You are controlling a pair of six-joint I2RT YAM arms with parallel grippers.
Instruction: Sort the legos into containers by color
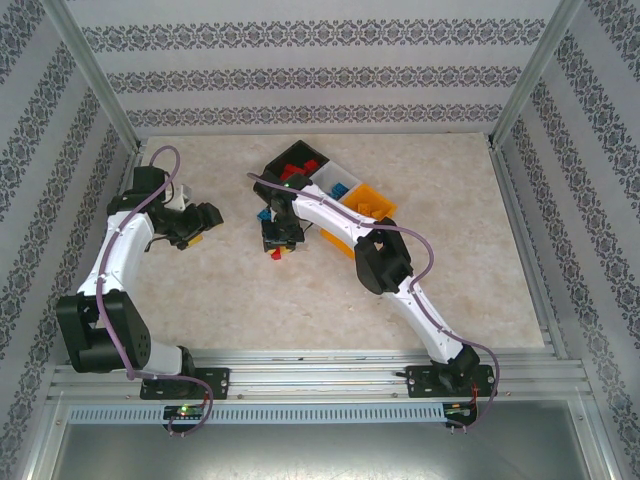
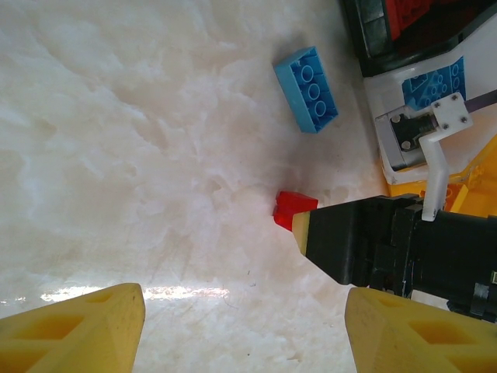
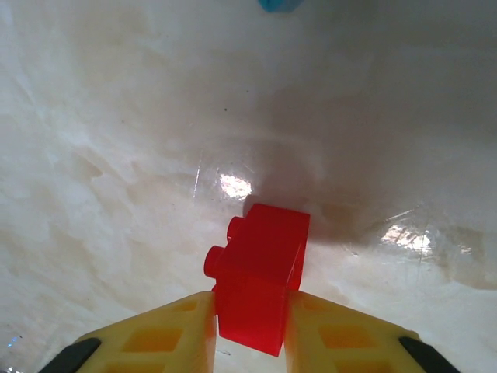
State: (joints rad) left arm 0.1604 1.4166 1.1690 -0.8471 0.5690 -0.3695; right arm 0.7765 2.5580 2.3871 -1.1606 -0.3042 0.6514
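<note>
Marble tabletop (image 1: 450,290): 3 bins (image 1: 330,168), R hand (image 3: 248,318) clamps 1 red lego (image 3: 260,272), L hand (image 2: 245,311) spread wide.

Red lego (image 3: 260,272) — gripped, studs facing left

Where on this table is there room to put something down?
The table is bare right of the right arm, and between it and the left arm near the front. It is crowded around the bins and the right tool, holding a red brick.

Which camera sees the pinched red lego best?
The right wrist view: the red lego sits big and close, pinched in the right end effector. The left wrist view catches a red corner of it; the top view, a tiny speck.
</note>
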